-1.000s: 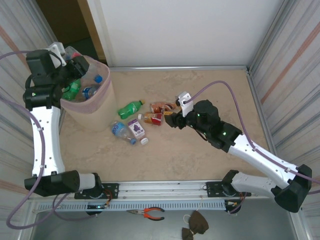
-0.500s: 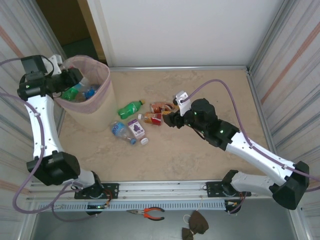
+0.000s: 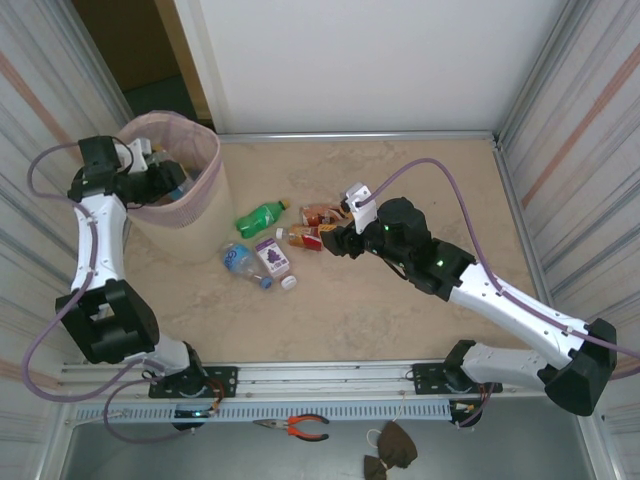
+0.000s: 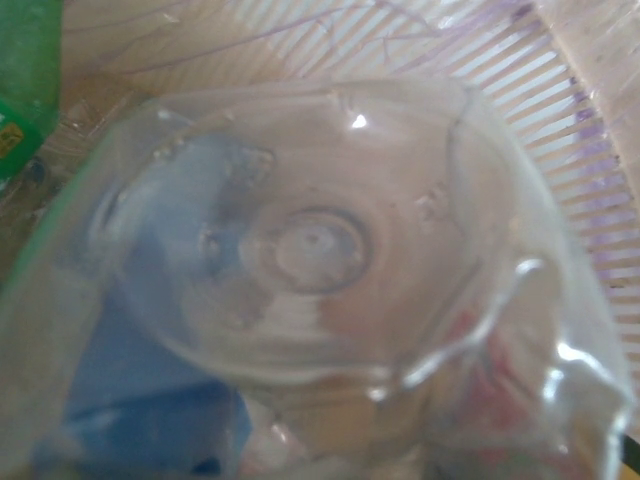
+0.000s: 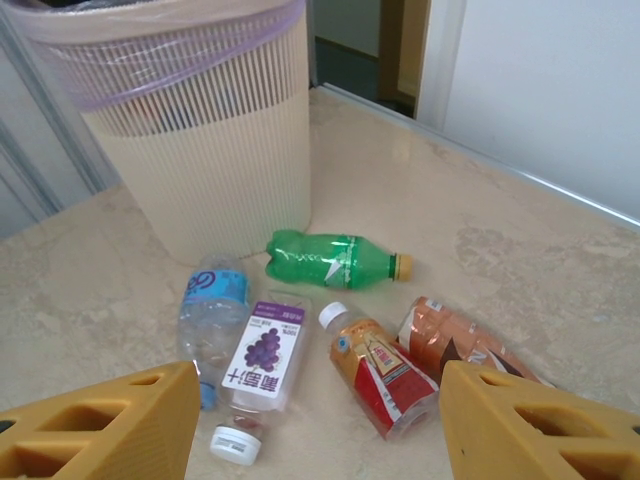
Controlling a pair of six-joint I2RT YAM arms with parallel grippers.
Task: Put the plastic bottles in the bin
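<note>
The right fingers (image 5: 110, 425), two yellow-orange wedges, stand wide apart and released, grasping nothing, above the beige marbled worktop (image 5: 520, 250). Just beyond them, five plastic bottles lie on their sides.

Nearest is a clear bottle with a red label (image 5: 382, 378), which has a gold emblem and a white cap; its print is too small to read. Just beside it on the right is an orange-brown wrapped bottle (image 5: 462, 345) with white lettering that cannot be made out.

To the left lies a clear bottle with a purple label (image 5: 262, 355) showing a bunch of grapes and purple Chinese characters on white. A white cap (image 5: 237, 441) sits on its mouth. Beside it is a clear bottle with a blue label (image 5: 212, 305) printed in white script.

Farther off lies a green bottle with a yellow cap (image 5: 335, 260), near the foot of the tall beige ribbed bin (image 5: 215, 170). A pink bag folds over the bin's rim.

The left fingers (image 3: 160, 183) reach over that rim, grasping a bottle. Close before the left wrist camera is the round base of this crumpled see-through bottle (image 4: 310, 245) with a blue label. It is seen against the bin's lined wall, with a second green bottle (image 4: 25, 70) beside it.
</note>
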